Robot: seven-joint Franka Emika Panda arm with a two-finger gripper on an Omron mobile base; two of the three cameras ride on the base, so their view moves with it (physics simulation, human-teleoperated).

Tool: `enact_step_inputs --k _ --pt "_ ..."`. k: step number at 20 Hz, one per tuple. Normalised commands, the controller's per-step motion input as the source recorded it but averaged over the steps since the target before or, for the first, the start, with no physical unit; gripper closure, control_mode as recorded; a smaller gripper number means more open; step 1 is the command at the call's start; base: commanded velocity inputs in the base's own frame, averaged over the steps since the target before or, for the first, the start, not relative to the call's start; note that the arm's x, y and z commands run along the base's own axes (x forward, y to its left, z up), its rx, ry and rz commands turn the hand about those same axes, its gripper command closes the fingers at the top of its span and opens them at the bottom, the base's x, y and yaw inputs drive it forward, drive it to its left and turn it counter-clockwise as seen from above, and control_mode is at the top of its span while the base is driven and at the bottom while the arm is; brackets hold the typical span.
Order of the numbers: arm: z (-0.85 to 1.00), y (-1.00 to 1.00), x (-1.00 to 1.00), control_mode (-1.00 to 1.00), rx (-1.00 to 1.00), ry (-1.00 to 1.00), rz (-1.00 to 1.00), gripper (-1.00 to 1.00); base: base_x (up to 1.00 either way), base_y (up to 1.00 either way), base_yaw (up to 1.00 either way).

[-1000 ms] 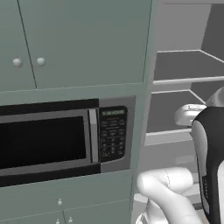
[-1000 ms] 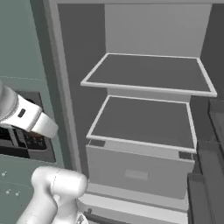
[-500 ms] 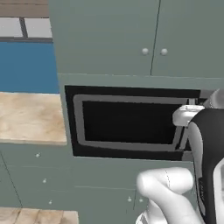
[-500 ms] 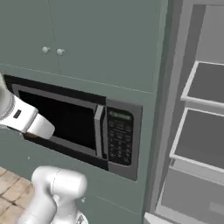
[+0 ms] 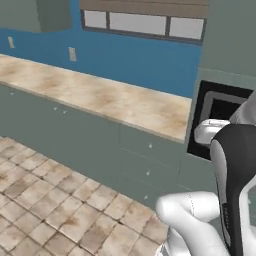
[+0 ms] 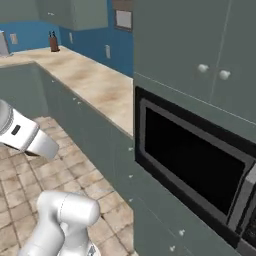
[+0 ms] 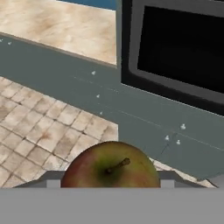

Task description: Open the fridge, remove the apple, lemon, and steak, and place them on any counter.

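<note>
The apple (image 7: pixel 111 168), reddish with green patches and a short stem, sits at the bottom of the hand view between the two fingers of my gripper (image 7: pixel 111 177), which is shut on it. Its stem points toward the camera. The apple hangs in the air above the tiled floor (image 7: pixel 39 131), in front of the grey-green cabinet base. My white and black arm (image 5: pixel 235 175) rises at the right of the left base view, and its forearm (image 6: pixel 25 135) crosses the left edge of the right base view. The fridge, lemon and steak are out of view.
A black microwave (image 6: pixel 200 170) sits in a grey-green cabinet close on the right. A beige-topped wall counter (image 5: pixel 100 95) runs along the blue wall over grey-green drawers. A knife block (image 6: pixel 52 42) stands at its far end. Tan floor tiles (image 5: pixel 50 200) spread out to the left.
The whole picture has swung left as the base turns. The fridge shelves have left both base views, the microwave has slid to the right, and the wall counter and floor have come in.
</note>
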Motion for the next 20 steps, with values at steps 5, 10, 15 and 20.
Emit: enact_step_inputs --k 5,10,15,20 --pt "0.00 0.00 0.00 1.00 0.00 0.00 0.00 1.00 0.00 0.62 0.76" --pt "0.00 0.00 0.00 1.00 0.00 0.00 0.00 1.00 0.43 0.28 0.71" --pt "0.00 0.00 0.00 1.00 0.00 0.00 0.00 1.00 0.34 0.00 0.86" --pt "0.00 0.00 0.00 1.00 0.00 0.00 0.00 1.00 0.03 0.00 0.99"
